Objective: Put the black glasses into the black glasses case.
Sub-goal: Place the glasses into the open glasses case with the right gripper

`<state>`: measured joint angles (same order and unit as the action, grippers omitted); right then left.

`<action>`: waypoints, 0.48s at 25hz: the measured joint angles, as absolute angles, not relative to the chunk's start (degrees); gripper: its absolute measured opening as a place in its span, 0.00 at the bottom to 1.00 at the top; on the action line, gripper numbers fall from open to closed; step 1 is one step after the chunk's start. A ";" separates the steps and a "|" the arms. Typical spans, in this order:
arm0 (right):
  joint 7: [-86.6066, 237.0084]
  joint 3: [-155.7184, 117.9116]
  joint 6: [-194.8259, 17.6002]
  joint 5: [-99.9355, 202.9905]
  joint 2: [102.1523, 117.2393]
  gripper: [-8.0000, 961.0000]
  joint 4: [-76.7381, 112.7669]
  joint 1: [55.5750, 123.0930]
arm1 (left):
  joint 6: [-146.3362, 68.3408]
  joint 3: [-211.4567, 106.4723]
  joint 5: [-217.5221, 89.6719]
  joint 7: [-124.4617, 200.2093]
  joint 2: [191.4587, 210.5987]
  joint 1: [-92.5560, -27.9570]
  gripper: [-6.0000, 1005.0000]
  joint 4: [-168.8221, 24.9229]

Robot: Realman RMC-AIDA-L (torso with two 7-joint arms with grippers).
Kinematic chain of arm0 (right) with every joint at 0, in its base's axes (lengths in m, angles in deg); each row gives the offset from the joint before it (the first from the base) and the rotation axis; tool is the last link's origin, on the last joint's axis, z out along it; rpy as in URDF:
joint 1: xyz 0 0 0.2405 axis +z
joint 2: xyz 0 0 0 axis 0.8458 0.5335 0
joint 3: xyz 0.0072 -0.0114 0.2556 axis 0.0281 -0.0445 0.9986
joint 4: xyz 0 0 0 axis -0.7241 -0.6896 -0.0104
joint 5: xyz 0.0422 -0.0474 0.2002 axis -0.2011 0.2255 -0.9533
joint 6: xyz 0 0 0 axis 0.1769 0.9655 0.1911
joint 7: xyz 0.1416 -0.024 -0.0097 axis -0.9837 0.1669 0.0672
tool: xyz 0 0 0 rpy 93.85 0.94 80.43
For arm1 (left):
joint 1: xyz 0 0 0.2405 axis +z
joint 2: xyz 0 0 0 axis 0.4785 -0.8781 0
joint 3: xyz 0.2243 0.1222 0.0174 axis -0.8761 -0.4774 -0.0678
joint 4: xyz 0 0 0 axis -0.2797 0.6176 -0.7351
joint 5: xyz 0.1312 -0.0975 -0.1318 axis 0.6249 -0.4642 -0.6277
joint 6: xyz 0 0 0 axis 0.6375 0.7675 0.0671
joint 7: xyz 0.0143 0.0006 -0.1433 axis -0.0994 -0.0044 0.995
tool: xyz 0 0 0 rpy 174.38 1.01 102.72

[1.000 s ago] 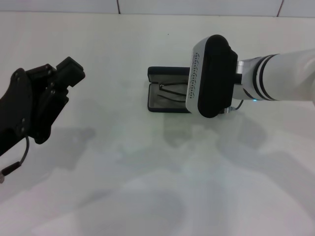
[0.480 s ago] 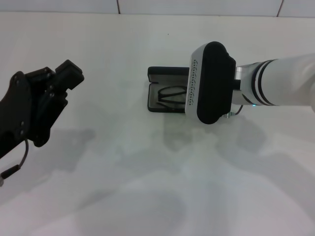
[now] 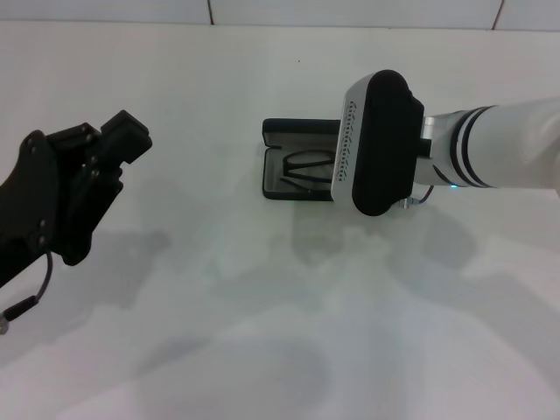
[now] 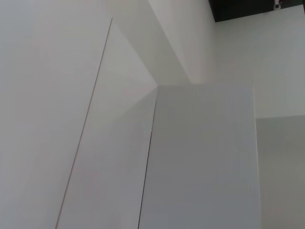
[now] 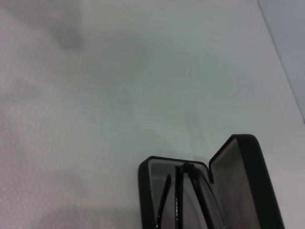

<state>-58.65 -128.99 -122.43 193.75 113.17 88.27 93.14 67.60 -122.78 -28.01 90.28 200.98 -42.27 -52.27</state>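
Right gripper [image 3: 378,131] above black glasses case [image 3: 297,129], black glasses [image 3: 302,169] inside, left gripper [image 3: 105,144] raised aside

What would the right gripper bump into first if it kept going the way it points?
Probably the open matte black glasses case with the thin black-framed glasses lying inside; the right wrist view looks straight at them, though depth is unclear.

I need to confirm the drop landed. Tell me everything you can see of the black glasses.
The black glasses lie inside the open black glasses case, on its grey lining. The frame is thin and black. In the head view the right arm's housing hides their far end. The right wrist view shows slender black bars lying along the tray. Nothing grips them.
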 joint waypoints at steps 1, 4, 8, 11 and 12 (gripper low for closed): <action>-58.65 -128.98 -122.38 193.75 113.17 0.20 88.27 93.13 | 67.61 -122.78 -28.01 90.28 200.98 -42.27 0.07 -52.28; -58.66 -128.97 -122.31 193.75 113.17 0.20 88.25 93.11 | 67.63 -122.78 -28.01 90.28 200.98 -42.27 0.07 -52.27; -58.66 -128.97 -122.28 193.75 113.17 0.21 87.89 93.09 | 67.64 -122.78 -28.01 90.28 200.98 -42.29 0.07 -52.27; -58.66 -128.97 -122.26 193.74 113.17 0.22 87.76 93.09 | 67.64 -122.78 -28.01 90.29 200.98 -42.30 0.07 -52.27; -58.66 -128.97 -122.25 193.74 113.17 0.22 87.75 93.08 | 67.64 -122.78 -28.02 90.29 200.98 -42.30 0.07 -52.27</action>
